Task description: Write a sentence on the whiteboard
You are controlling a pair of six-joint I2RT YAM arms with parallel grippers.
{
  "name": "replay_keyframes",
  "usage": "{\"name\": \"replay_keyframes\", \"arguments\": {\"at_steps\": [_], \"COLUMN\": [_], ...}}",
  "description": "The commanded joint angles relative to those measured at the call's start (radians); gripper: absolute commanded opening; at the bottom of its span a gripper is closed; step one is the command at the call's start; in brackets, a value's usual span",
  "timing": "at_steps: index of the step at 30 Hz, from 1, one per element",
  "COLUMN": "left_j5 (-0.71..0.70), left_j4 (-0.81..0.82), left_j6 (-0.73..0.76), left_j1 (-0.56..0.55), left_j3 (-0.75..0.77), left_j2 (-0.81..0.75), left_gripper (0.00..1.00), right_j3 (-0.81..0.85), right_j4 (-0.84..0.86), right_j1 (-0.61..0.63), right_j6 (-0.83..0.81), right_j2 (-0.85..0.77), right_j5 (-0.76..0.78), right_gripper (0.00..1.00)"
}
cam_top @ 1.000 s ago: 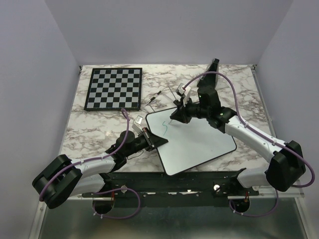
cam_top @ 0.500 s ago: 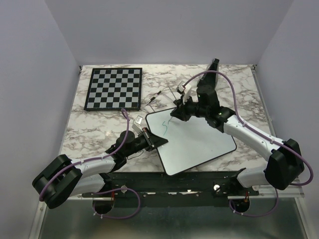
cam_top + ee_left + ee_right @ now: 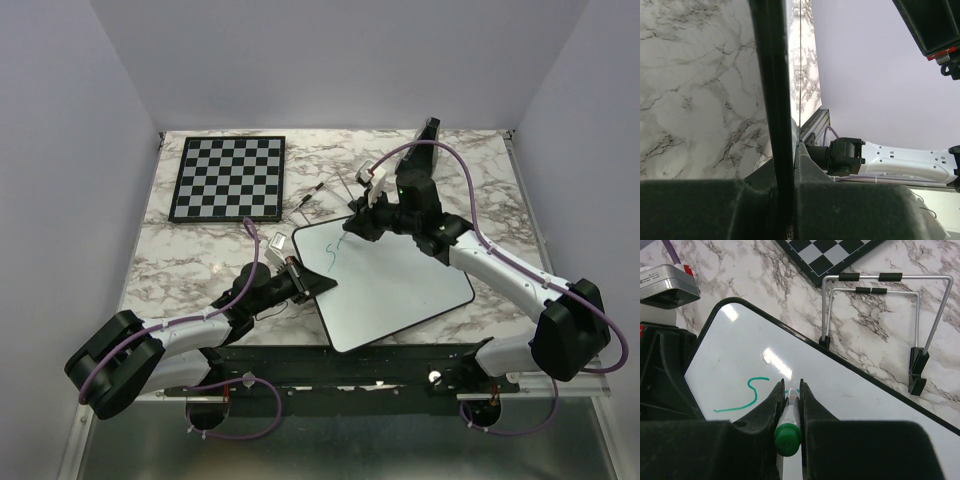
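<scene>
— On the marble table (image 3: 200, 265), what do you count?
— I list one whiteboard (image 3: 400, 285), one chessboard (image 3: 228, 177), one wire stand (image 3: 880, 315), one marker (image 3: 788, 432) and two grippers.
— State of the grippers?
— My left gripper (image 3: 315, 283) is clamped on the whiteboard's left rim, with the black edge running between its jaws. My right gripper (image 3: 791, 386) is clenched on the green-capped marker, tip down over the board's far-left corner.
— And the sentence?
— The sentence (image 3: 742, 397) is one teal "S" and the start of a second letter, near that corner. In my right wrist view the "S" lies just left of the marker tip. I cannot tell whether the tip touches the surface. The chessboard sits far left, apart from the whiteboard. The stand is just beyond the board's far edge.
</scene>
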Motion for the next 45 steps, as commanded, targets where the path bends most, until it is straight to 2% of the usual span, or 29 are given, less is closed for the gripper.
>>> {"name": "replay_keyframes", "arguments": {"at_steps": [1, 14, 36, 42, 45], "left_j5": [-0.022, -0.019, -0.022, -0.019, -0.019], "left_j4": [0.023, 0.034, 0.021, 0.023, 0.015], "left_j6": [0.100, 0.098, 0.101, 0.104, 0.106], "left_j1": [-0.008, -0.008, -0.008, -0.008, -0.008], "left_j3": [0.004, 0.002, 0.002, 0.007, 0.007], "left_j2": [0.004, 0.012, 0.002, 0.007, -0.001], "left_gripper": [0.00, 0.00, 0.00, 0.00, 0.00], "right_j3": [0.034, 0.019, -0.096, -0.073, -0.067], "right_j4": [0.031, 0.038, -0.107, -0.109, -0.100], "right_j1": [0.000, 0.000, 0.000, -0.002, -0.006], "right_j6": [0.003, 0.008, -0.069, -0.067, -0.058], "right_j2": [0.007, 0.030, -0.071, -0.081, -0.091], "right_j5": [-0.048, -0.043, -0.137, -0.017, -0.011], "right_gripper": [0.01, 0.00, 0.01, 0.00, 0.01]}}
